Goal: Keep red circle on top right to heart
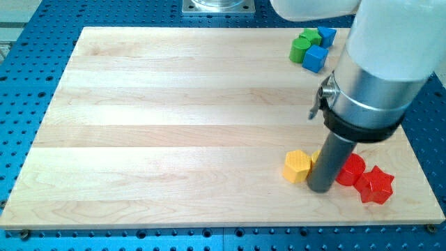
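there is a light wooden board [174,118] on a blue table with little holes [28,70]. a big white and silver arm [380,63] comes down from the view's top right. it ends in a dark rod, and my tip [320,189] touches the board near the view's bottom right. there is no pincer on this arm, only the rod, so nothing is apart, together or clamped. just to the view's left of my tip sits a yellow block [297,166] with flat sides, maybe six of them. it is very close to the rod, and i cannot tell if they touch. a tiny bit more yellow peeks out right behind the rod, but i cannot tell what it is. just to the view's right of my tip is the red circle [351,170], partly hidden by the rod. right next to it, toward the view's bottom right, is a red star [377,185], and the two red blocks look like they touch. far up by the view's top right edge is a little bunch of blocks close together: a green block [301,48], another green block [308,35], a blue cube [315,58] and a blue block [326,35]. i cannot make out a heart shape for sure.
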